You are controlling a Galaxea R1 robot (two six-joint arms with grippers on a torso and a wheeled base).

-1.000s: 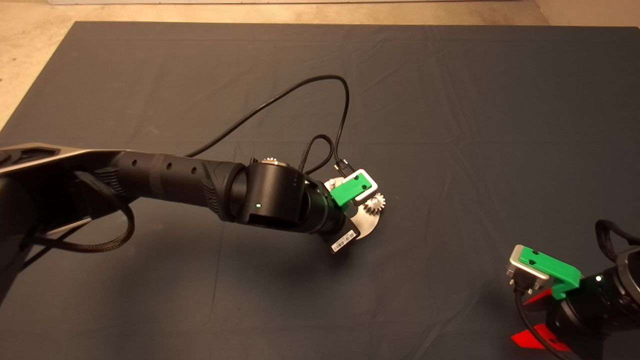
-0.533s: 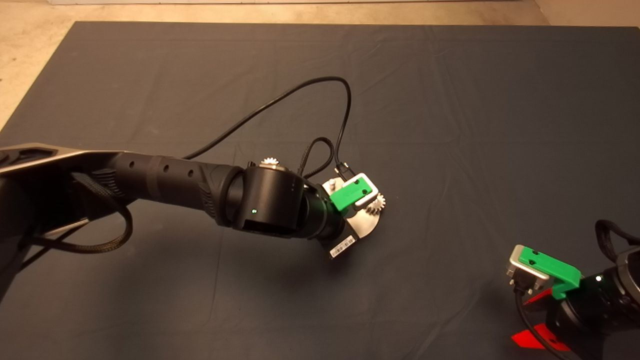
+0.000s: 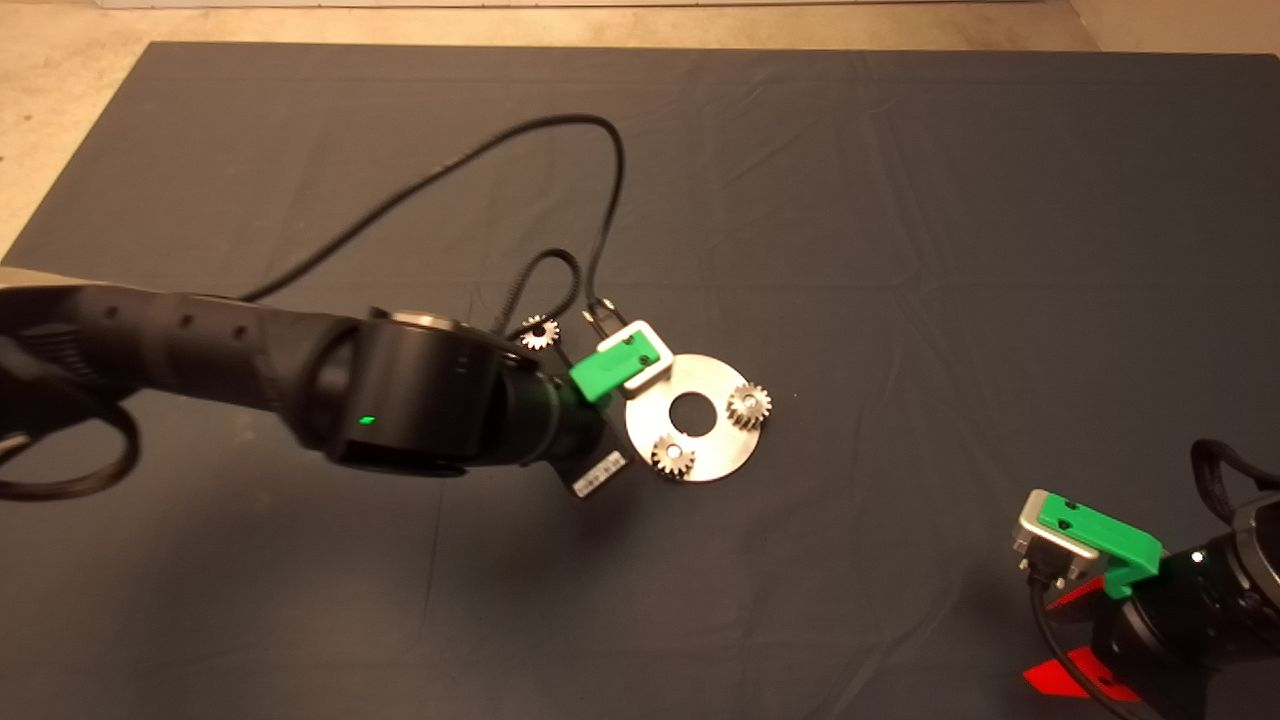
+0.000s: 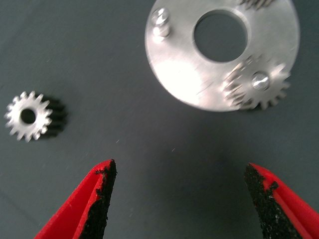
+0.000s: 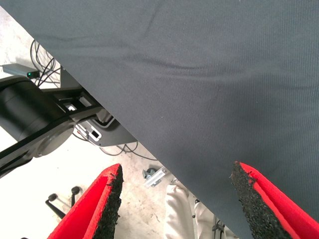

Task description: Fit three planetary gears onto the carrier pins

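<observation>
The shiny carrier disc lies mid-mat. Two planetary gears sit on its carrier pins, one at the right and one at the near left. The left wrist view shows the disc, one mounted gear, part of the other gear at the picture's edge, and a bare pin. A third gear lies loose on the mat, left of the disc. My left gripper hangs open and empty above the mat between gear and disc. Its green mount overlaps the disc's left rim.
A black cable loops from the left wrist over the mat behind the disc. My right gripper waits open at the lower right; its wrist view looks past the mat's edge to floor and equipment. Bare floor borders the mat's far left.
My left arm has drawn back leftward off the disc, uncovering it with a gear now on the near-left pin. The cable loop swung left. The right arm has not moved.
</observation>
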